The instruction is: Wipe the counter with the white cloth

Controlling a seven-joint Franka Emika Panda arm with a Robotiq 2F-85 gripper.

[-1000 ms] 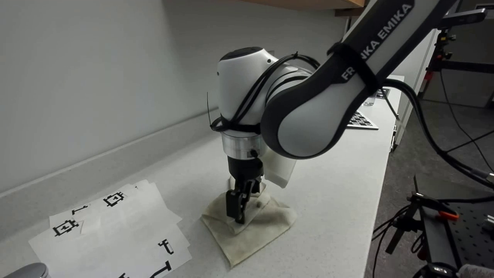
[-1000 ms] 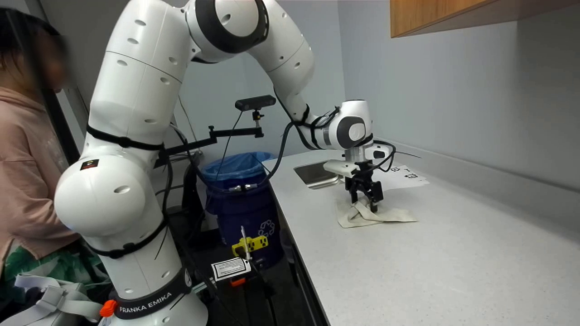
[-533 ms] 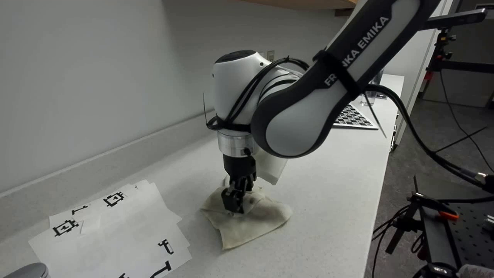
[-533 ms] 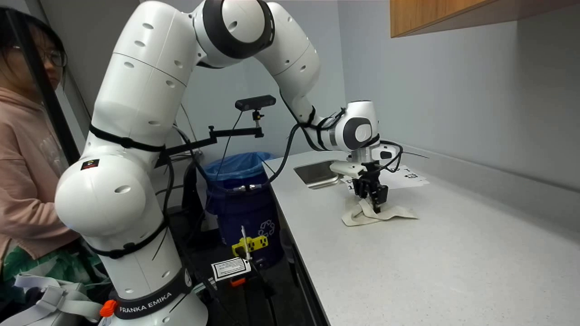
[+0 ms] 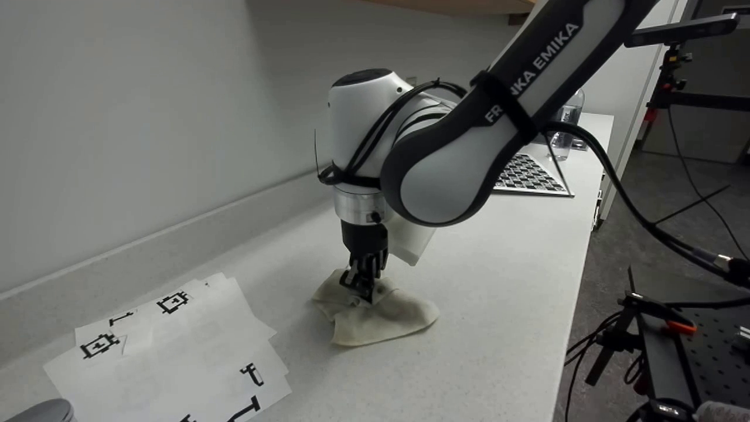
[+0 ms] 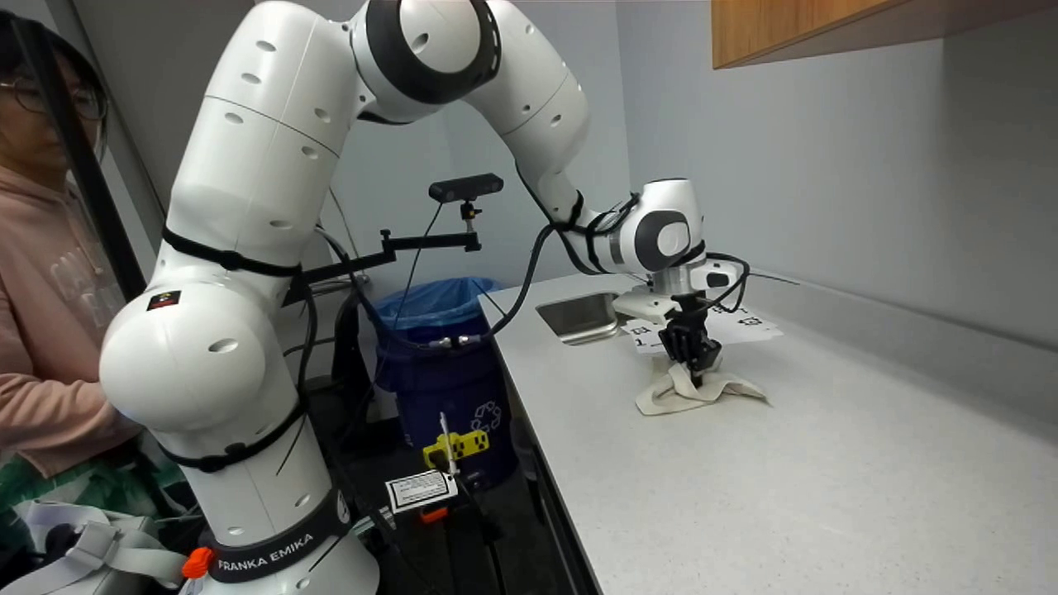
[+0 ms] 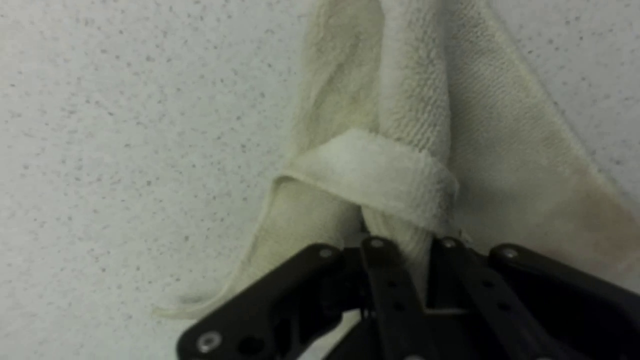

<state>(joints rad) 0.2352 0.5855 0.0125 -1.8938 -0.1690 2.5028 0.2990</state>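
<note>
We are seeing the hand pointing down at the white cloth; it is standing narrow, pinching a folded strip of this cloth. In an exterior view, the cloth is lying loosely bunched on the table, and a long stretch of table is reaching out on the near side of the cloth. So the grasp is already done. We are supposing that the wiping itself is now going on, but how much is remaining we cannot tell, because the speckled surface is not showing us which part is wiped. The long stretch is probably waiting for its turn.

Printed papers are lying near the cloth, not touching it. A metal basin is sitting farther off, beyond the cloth; a patterned board and a bottle are resting well apart from it. A pale wall is rising behind the cloth, a wooden cabinet hanging higher. Off the table, we are noticing a blue bin and a person, well apart from the cloth.
</note>
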